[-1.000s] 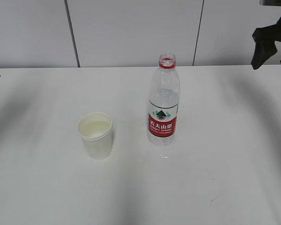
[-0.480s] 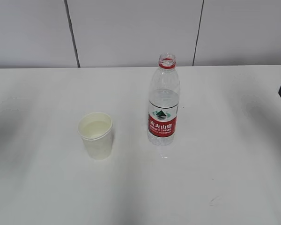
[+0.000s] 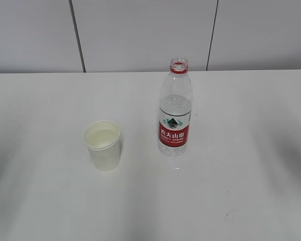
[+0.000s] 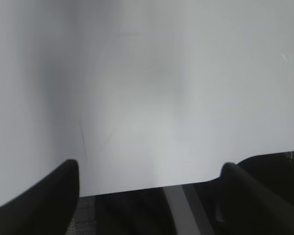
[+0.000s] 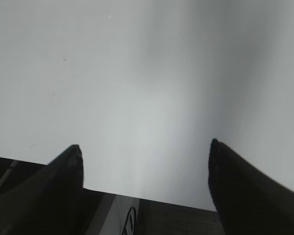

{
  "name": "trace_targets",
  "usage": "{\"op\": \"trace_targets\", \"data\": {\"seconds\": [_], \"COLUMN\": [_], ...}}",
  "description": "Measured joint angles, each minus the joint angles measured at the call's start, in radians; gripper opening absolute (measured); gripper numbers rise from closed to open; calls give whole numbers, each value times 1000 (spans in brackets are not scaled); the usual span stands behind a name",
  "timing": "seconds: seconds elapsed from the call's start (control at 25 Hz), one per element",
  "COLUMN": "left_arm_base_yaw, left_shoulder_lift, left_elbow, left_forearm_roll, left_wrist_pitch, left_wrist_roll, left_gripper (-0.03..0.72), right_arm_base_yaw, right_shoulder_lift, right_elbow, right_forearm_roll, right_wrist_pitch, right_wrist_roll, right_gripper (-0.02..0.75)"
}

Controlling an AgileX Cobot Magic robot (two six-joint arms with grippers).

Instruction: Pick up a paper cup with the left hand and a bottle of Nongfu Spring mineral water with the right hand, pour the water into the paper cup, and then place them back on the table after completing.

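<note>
A white paper cup [image 3: 103,144] with water in it stands upright on the white table [image 3: 231,191], left of centre. A clear Nongfu Spring bottle [image 3: 175,109] with a red label and no cap stands upright to its right, partly full. Neither gripper shows in the exterior view. In the left wrist view my left gripper [image 4: 149,169] is open and empty over the table's edge [image 4: 137,188]. In the right wrist view my right gripper [image 5: 146,149] is open and empty, also over bare table near its edge [image 5: 152,198]. Cup and bottle are out of both wrist views.
A grey panelled wall [image 3: 140,35] runs behind the table's far edge. Dark floor shows below the table edge in both wrist views.
My right gripper has withdrawn off the right side of the exterior view and my left gripper off the left side. Cup and bottle have not moved.
</note>
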Motion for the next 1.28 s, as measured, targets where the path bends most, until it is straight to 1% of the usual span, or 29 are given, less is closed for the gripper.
{"op": "trace_targets", "data": {"seconds": [0.16, 0.36, 0.64, 0.88, 1.12, 1.28], "left_arm_base_yaw": [0, 0, 0, 0, 0, 0], "left_shoulder_lift": [-88, -214, -440, -627, -803, -908], "left_elbow": [90, 175, 200, 209, 209, 209], "left_forearm_roll": [-27, -33, -49, -51, -51, -51], "left_wrist_pitch": [-8, -8, -12, -14, -7, -3], "left_wrist_roll": [0, 0, 0, 0, 0, 0], "left_gripper": [534, 534, 533, 533, 533, 533], "right_arm_base_yaw": [0, 0, 0, 0, 0, 0], "right_shoulder_lift": [-87, -203, -415, -610, -775, -897], "right_elbow": [113, 251, 428, 449, 469, 473], "right_forearm_roll": [45, 74, 76, 76, 76, 76], "right_wrist_pitch": [-30, -62, -89, -88, -6, 7], "right_wrist_roll": [-30, -63, -73, -76, -64, -63], "right_gripper": [589, 589, 589, 589, 589, 588]}}
